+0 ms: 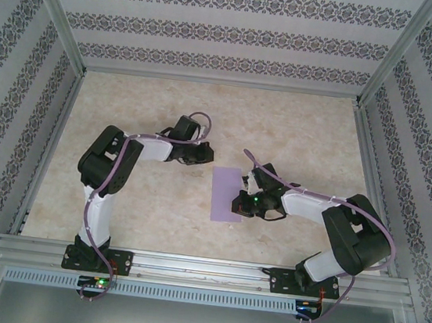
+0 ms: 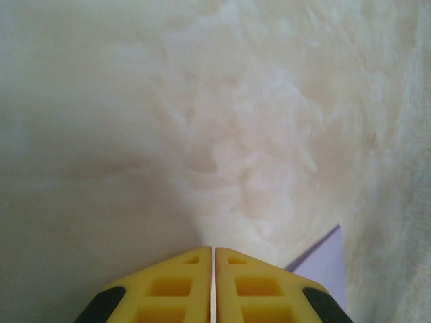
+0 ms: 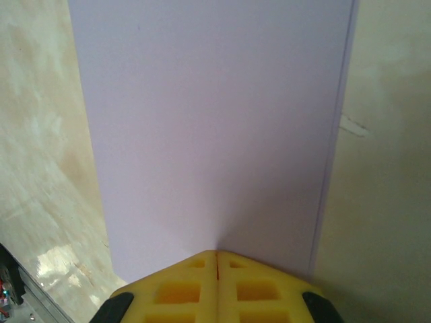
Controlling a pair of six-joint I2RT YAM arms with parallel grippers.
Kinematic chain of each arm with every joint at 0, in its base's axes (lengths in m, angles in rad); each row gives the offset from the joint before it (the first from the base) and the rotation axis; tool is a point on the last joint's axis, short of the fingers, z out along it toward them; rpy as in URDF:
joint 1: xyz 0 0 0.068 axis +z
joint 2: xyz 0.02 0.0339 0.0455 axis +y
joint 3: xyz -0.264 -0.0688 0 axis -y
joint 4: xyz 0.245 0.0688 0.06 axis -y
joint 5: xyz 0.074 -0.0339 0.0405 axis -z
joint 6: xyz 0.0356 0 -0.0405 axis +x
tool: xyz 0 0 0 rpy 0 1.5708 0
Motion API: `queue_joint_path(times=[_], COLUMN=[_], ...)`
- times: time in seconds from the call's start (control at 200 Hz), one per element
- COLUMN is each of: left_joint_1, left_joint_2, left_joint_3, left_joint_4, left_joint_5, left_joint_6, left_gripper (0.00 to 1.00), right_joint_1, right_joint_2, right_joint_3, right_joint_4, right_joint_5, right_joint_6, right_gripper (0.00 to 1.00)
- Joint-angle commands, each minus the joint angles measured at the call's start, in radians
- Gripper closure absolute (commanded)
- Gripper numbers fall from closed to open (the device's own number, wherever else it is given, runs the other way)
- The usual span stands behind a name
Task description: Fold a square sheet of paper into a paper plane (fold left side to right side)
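Paper lies flat near the middle of the desk, slightly toward the near edge, and reads as an upright lavender rectangle from above. Right gripper sits at its right edge. In the right wrist view, the fingers are pressed together, tips down on the paper. A second thin edge runs just inside its right side. Can't tell if anything is pinched. Left gripper is just off the paper's far left corner over bare desk. It is also pressed together, with a corner of paper just to its right, not touching.
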Motion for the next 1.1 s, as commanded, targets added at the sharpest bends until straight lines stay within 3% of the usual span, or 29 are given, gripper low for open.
queue_joint_path(times=[0.0,0.26,0.565,0.715,1.099], left_joint_1=[0.020,0.005,-0.132,-0.182,-0.252], left_joint_2=[-0.070,-0.304,-0.457,-0.441,-0.224], left_joint_3=[0.005,-0.134,-0.285,-0.324,-0.194], left_joint_4=[-0.073,-0.124,-0.137,-0.051,0.003], left_joint_5=[-0.069,-0.086,-0.082,-0.063,-0.014], left_joint_6=[0.063,0.058,-0.036,-0.095,-0.109], left_gripper=[0.90,0.90,0.90,0.90,0.90], right_joint_1=[0.002,0.006,0.011,0.016,0.019], right_joint_2=[0.031,0.014,0.010,-0.016,-0.007], right_joint_3=[-0.055,-0.058,-0.064,-0.076,-0.073], right_joint_4=[-0.063,-0.030,-0.014,-0.009,-0.007], right_joint_5=[0.134,0.133,0.134,0.157,0.156], right_joint_6=[0.040,0.070,0.081,0.089,0.080], right_gripper=[1.00,1.00,1.00,1.00,1.00])
